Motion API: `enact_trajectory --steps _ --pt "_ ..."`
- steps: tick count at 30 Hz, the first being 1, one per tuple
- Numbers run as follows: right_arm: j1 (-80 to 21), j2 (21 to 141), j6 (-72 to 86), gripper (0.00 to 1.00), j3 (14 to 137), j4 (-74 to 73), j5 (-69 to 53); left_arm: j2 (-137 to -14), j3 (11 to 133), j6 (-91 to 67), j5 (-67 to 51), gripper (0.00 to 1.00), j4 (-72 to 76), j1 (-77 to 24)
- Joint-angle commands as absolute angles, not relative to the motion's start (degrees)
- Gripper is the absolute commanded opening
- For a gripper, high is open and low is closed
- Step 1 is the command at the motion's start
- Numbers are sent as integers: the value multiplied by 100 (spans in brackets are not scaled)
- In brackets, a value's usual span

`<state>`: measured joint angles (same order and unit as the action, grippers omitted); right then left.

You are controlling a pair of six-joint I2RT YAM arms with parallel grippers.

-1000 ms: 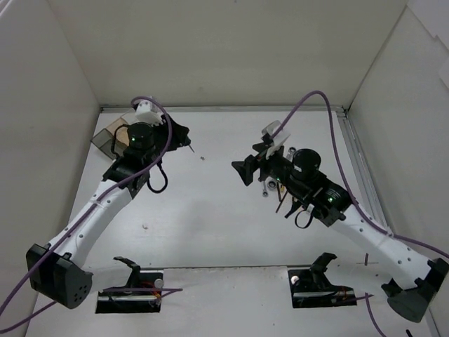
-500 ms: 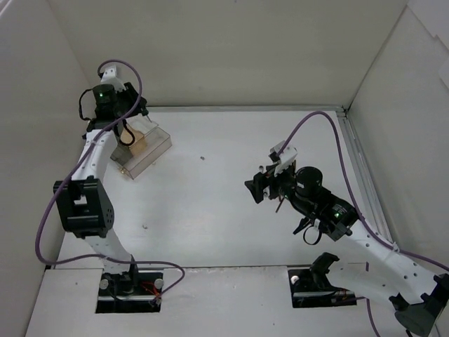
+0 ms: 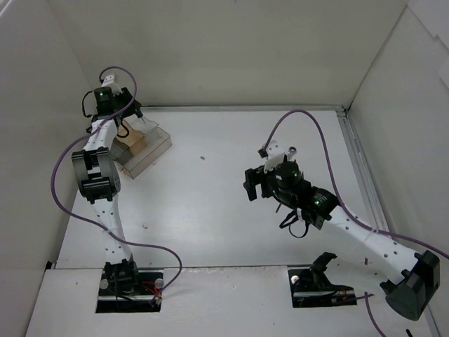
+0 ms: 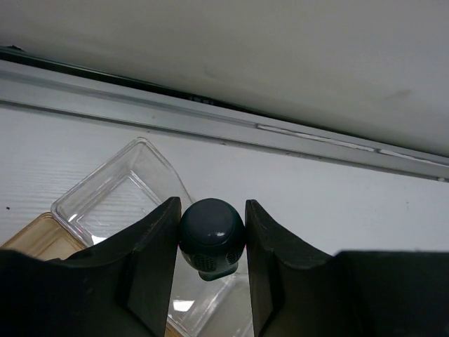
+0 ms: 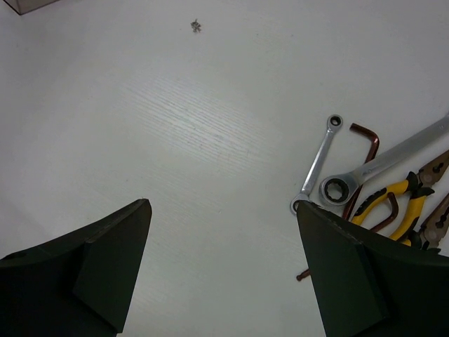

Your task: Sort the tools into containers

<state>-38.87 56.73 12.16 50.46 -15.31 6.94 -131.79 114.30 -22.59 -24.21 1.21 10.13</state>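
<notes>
**Left pincer** (image 4: 212, 209), at the far left corner, is clamped on the rounded dark-green butt of the screwdriver (image 4: 212, 240). The tool is seen end-on, so its long axis appears to run down towards the clear box (image 4: 116, 200) directly beneath; a brown box (image 4: 35, 240) adjoins. The likely next move is to lower and release here.

**Right pincer** (image 5: 223, 210), fingers apart and empty, hovers over bare worktop (image 5: 196, 126). The slanted wrench (image 5: 319, 163) and the pliers (image 5: 384, 200) lie to its right.

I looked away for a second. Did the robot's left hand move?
Yes. The left hand, holding the green-handled screwdriver, went left, away from the small speck, toward the left wall.
</notes>
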Motion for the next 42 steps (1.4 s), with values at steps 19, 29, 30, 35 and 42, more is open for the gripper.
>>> enact_trajectory --steps 19,29,30,35,42 --pt "-3815 5916 1670 83 5309 -1292 1099 -13157 11417 -2356 -2444 46 475 1107" --pt "-3814 4993 1714 83 5159 -1819 1502 -12579 10996 -2356 -2180 67 580 1047" --pt "-3797 4914 1731 83 5185 -1924 1555 -12490 10978 -2364 -2171 68 571 994" --pt "-3500 4851 2029 82 5142 -2223 1749 -11629 10942 -2119 -1777 82 29 547" --pt "-2708 5246 2672 66 5343 -2637 1995 -10241 10197 -1617 -608 100 -1334 -780"
